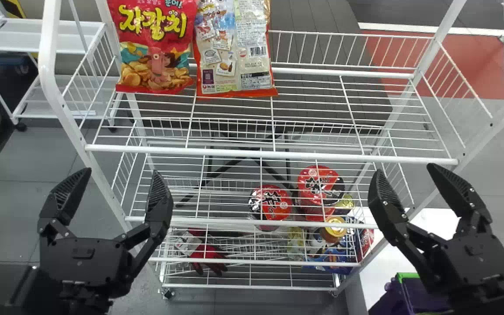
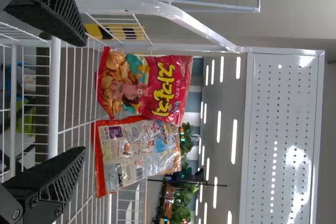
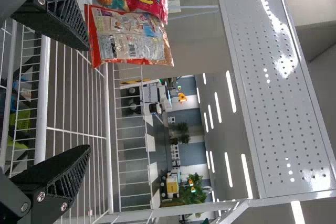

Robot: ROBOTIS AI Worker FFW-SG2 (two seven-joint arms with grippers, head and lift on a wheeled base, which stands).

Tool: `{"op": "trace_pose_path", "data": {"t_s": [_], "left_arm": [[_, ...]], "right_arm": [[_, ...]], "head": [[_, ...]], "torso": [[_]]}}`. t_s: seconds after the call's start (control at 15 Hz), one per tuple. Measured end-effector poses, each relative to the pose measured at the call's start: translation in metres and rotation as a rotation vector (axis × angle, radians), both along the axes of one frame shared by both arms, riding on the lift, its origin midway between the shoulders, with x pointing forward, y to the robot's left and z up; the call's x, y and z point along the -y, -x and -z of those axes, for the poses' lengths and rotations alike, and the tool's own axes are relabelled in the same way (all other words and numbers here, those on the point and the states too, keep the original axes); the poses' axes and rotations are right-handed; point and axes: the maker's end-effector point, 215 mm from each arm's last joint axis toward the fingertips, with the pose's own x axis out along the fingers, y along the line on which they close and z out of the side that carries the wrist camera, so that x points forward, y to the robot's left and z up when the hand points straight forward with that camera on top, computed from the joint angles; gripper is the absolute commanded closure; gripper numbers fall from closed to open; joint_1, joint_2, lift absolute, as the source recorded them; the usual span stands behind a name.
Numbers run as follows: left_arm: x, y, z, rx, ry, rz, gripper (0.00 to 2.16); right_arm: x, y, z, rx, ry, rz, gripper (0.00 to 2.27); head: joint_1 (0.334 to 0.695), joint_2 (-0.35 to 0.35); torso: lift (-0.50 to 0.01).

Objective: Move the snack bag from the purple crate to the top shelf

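Two snack bags stand side by side on the top shelf, toward its left: a red bag and, on its right, a bag with its printed back outward. My left gripper is open before the rack's left post, and in the left wrist view the open left gripper faces both bags. Near the rack's right post, my right gripper is open too; in the right wrist view the right gripper has nothing between its fingers. The purple crate with a green rim is at the lower right, partly behind the right arm.
Lower shelves hold red cup noodles, cans and packs, and red gloves. White upright posts frame the rack on both sides. A white side rack stands at the back left.
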Motion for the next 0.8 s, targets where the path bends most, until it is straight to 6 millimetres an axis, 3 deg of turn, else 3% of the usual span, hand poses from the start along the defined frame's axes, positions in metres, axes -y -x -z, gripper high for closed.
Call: {"op": "trace_pose_path", "data": {"t_s": [0.8], "left_arm": [[0.0036, -0.0026, -0.0007, 0.004, 0.004, 0.011, 0.11]], "right_arm": [[-0.0003, -0.0005, 0.0022, -0.004, 0.018, 0.002, 0.16]], "head": [[0.695, -0.065]], "torso": [[-0.184]]}}
